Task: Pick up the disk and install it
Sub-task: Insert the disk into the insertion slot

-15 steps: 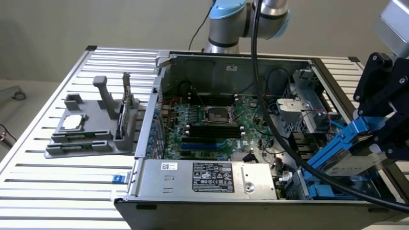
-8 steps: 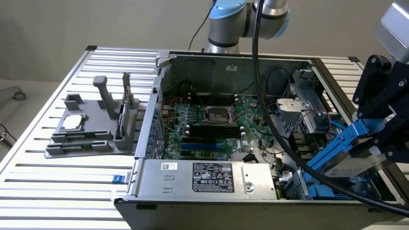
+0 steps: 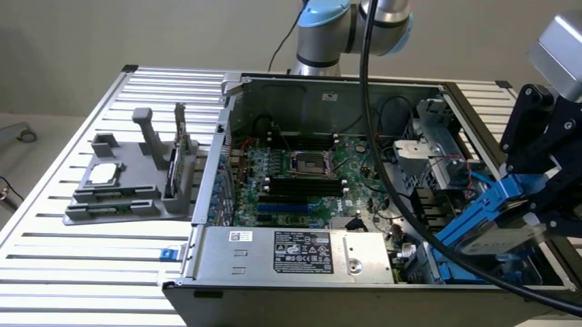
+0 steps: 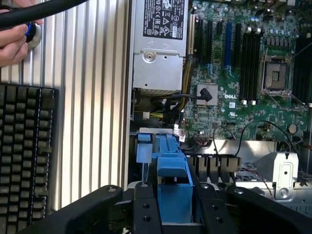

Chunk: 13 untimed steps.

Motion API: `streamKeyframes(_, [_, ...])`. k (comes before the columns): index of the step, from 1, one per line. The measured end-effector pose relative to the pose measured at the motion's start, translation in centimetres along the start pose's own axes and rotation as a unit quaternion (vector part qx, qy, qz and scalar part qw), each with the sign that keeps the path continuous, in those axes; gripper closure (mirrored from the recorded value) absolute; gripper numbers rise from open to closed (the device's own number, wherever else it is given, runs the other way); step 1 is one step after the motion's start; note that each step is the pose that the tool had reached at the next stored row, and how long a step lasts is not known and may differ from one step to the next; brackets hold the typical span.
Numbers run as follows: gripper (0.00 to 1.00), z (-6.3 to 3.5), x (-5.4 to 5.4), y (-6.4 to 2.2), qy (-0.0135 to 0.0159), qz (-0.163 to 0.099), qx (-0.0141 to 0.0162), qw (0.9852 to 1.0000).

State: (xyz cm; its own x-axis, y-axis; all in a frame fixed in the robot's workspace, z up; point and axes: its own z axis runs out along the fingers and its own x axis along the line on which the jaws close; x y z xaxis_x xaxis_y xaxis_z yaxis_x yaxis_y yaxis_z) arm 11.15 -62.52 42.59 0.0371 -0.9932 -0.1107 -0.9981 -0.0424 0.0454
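End effector (image 4: 173,195) opening on disk (image 3: 486,228), fingers (image 4: 144,204) letting go of blue carrier's sides. Disk is tilted above open computer case (image 3: 328,95), at exterior view's right, not yet seated. We read tilt as lining carrier up for entry.

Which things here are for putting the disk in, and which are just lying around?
For the job: silver-grey flat hard disk in a blue plastic carrier, black gripper letting go of it, open metal computer case.
Lying about: grey plastic stand with a square silver chip and thin dark upright card, black keyboard.
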Motion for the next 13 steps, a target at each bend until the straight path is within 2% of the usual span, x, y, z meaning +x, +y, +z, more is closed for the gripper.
streamKeyframes(4, [0.67,0.34,0.08,-0.01,-0.0004,-0.003,-0.0003,1.0000])
streamKeyframes(13, [0.67,0.82,0.26,-0.03,-0.0045,-0.006,-0.0005,1.0000])
